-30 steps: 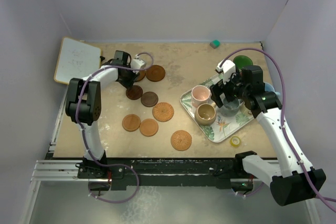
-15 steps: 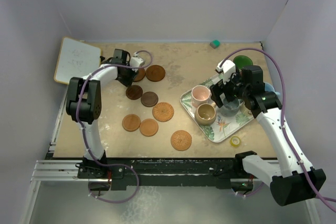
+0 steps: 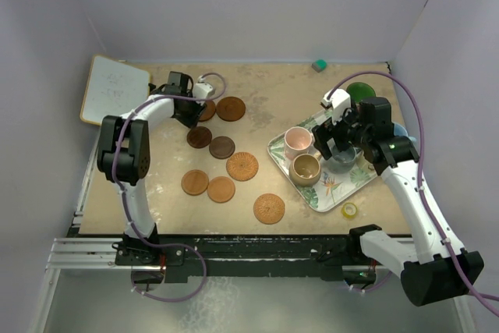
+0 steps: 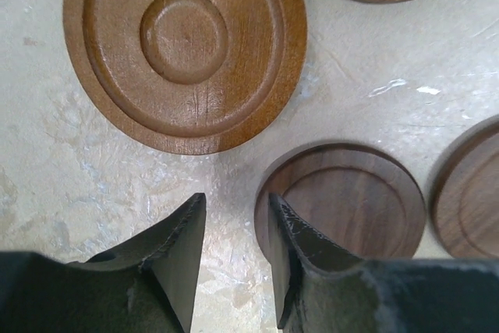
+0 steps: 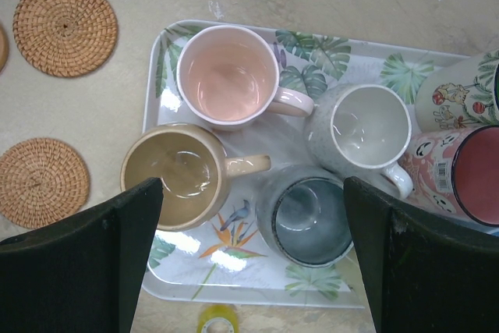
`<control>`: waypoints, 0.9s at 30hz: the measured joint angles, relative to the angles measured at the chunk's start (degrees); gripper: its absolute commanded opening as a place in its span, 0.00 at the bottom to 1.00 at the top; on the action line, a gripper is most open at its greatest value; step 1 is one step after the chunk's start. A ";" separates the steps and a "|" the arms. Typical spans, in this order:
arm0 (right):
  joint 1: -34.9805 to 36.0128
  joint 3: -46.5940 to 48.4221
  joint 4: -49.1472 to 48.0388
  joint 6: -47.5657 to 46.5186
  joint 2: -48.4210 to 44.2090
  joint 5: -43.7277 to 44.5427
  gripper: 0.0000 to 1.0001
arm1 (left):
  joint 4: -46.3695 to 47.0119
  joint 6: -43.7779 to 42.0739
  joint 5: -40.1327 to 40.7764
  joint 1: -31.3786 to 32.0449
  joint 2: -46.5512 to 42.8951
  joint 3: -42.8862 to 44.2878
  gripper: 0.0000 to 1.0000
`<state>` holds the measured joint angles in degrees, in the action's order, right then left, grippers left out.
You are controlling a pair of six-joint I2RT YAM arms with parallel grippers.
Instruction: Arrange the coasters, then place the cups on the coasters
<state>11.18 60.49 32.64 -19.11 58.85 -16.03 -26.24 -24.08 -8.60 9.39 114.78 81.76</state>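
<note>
Coasters (image 3: 242, 166) are all out on the table to the left of the tray (image 5: 164, 91), eight discs in a loose scatter, not in tidy rows, and none carries a cup, so you are in the arranging stage with every placement left to do. On the tray sit the pink mug (image 5: 230, 76), the tan mug (image 5: 175, 173), the grey mug (image 5: 366, 126) and the slate mug (image 5: 308, 216), packed close together; a green mug (image 3: 359, 91) stands just beyond the tray's far corner, and more patterned mugs crowd on its right part. Your left arm is stretched to the far-left end of the scatter, well apart from the tray, wrist pointing down. The left gripper (image 4: 234, 259) has its jaws set narrow with only bare table showing in the gap. A ringed coaster (image 4: 187, 44) lies just ahead of it and one fingertip overlaps the rim of a dark coaster (image 4: 339, 208); you cannot tell whether it touches. Your right arm hangs over the tray, the right gripper (image 5: 251, 193) spread wide and holding nothing, one finger on the tan mug's side and the other beyond the slate mug.
</note>
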 measured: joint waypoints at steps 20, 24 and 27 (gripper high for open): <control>-0.74 0.00 0.02 -0.02 -0.90 -0.02 1.00 | 2.45 -7.50 -12.76 7.30 -15.67 -14.03 0.61; -0.74 0.00 0.00 -0.02 -0.90 -0.02 1.00 | 1.20 -11.82 -13.38 9.86 -17.18 -18.69 0.61; -0.76 0.00 0.02 -0.02 -0.90 -0.02 1.00 | 0.94 -14.23 -13.29 11.93 -17.53 -20.57 0.61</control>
<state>10.41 60.49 32.67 -19.14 57.95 -16.05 -25.30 -38.30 -21.89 21.32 97.25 61.19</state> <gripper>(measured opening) 0.998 0.610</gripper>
